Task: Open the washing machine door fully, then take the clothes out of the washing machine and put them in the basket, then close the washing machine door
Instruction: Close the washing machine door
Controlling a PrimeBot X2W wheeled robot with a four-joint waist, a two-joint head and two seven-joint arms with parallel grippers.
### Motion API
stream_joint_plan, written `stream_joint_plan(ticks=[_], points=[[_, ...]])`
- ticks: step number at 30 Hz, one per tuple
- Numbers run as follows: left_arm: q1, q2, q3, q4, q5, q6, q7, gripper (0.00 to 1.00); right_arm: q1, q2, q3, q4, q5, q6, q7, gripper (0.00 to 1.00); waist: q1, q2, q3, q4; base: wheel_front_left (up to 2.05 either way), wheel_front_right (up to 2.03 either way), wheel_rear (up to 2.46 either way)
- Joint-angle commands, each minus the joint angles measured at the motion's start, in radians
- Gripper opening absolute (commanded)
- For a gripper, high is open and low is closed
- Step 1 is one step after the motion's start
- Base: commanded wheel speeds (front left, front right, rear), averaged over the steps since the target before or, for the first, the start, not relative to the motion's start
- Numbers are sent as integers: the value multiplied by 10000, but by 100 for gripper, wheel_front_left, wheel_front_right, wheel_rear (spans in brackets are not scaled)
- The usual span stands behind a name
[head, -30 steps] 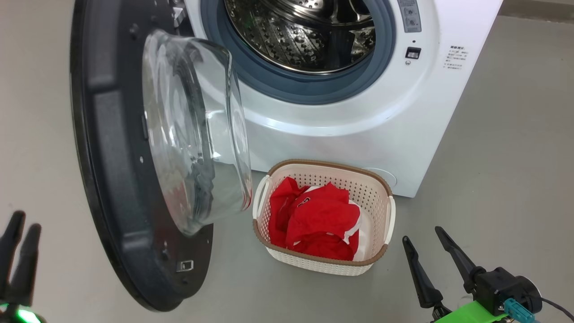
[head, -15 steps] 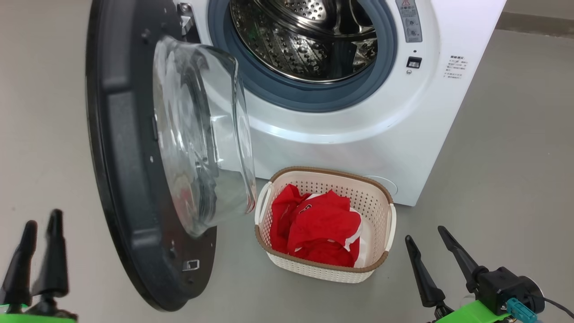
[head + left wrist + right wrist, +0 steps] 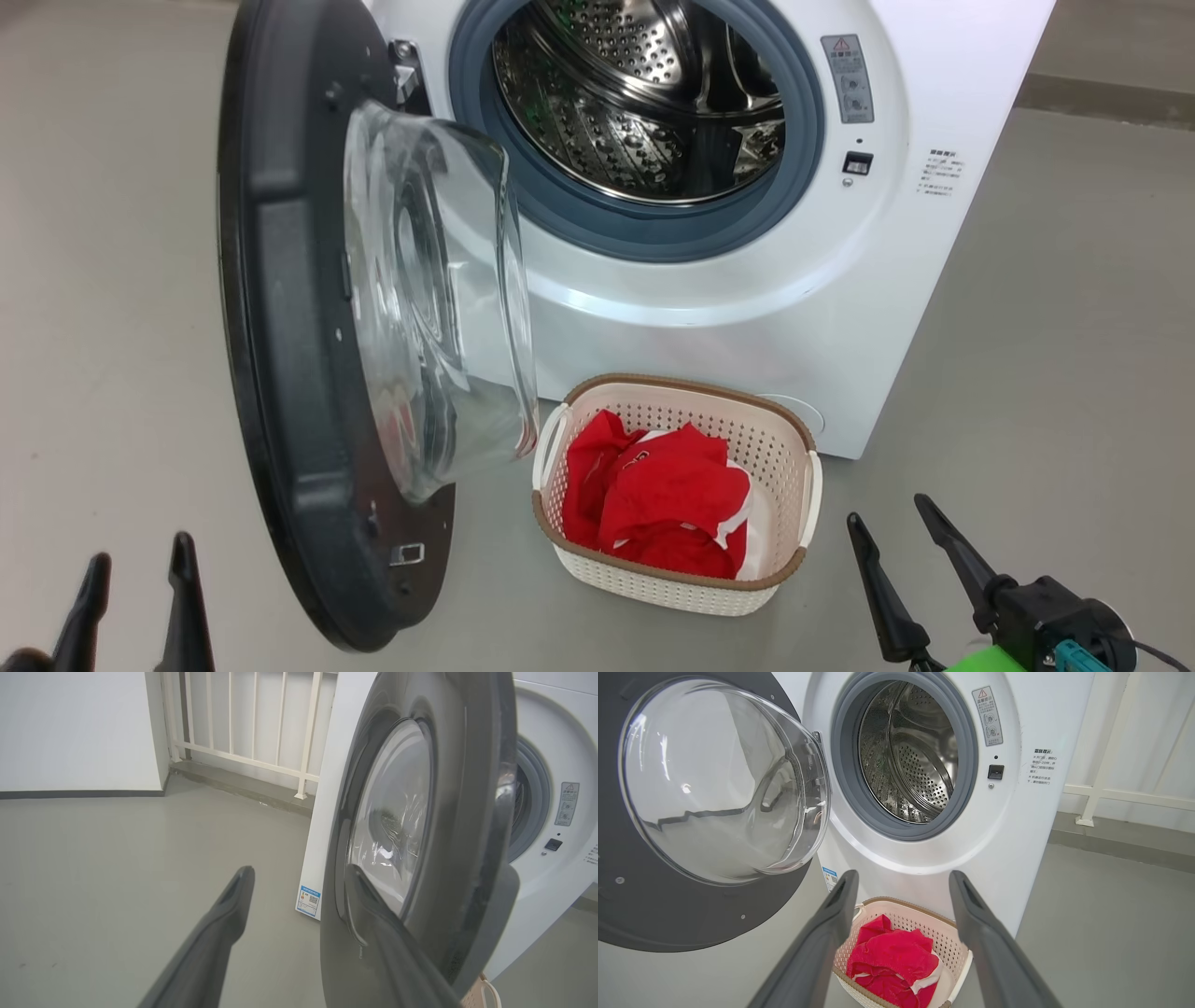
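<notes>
Much bare floor (image 3: 93,280) borders the rim of the washing machine door (image 3: 280,327)

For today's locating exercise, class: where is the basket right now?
In the head view the basket stands on the floor at lower centre, before the washer, just right of the open door, holding the red clothes.

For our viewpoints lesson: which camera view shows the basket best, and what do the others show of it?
The head view: the whole basket from above, rim unbroken, clothes inside. The right wrist view crops its near end, partly behind the right claw. The left wrist view catches just a handle corner below the washing machine door.
</notes>
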Motion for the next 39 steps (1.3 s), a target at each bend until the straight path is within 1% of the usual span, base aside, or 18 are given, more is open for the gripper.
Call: stream_joint_plan(ticks=[1,7,16,39], points=[[-133,280,281,-173,318,134,-114,100,-98,-85,169,-209,92,33,-92,100,0,0,-75,24,0,0,0],[86,373,182,-150,691,329,-102,100,37,-85,107,-200,59,33,-92,100,0,0,-166,25,0,0,0],[194,405,88,-204,897,523,-92,100,113,-85,64,-170,55,33,-93,100,0,0,-243,31,0,0,0],[211,410,32,-408,880,808,-94,100,84,-85,81,-181,99,33,-93,100,0,0,-275,2,0,0,0]])
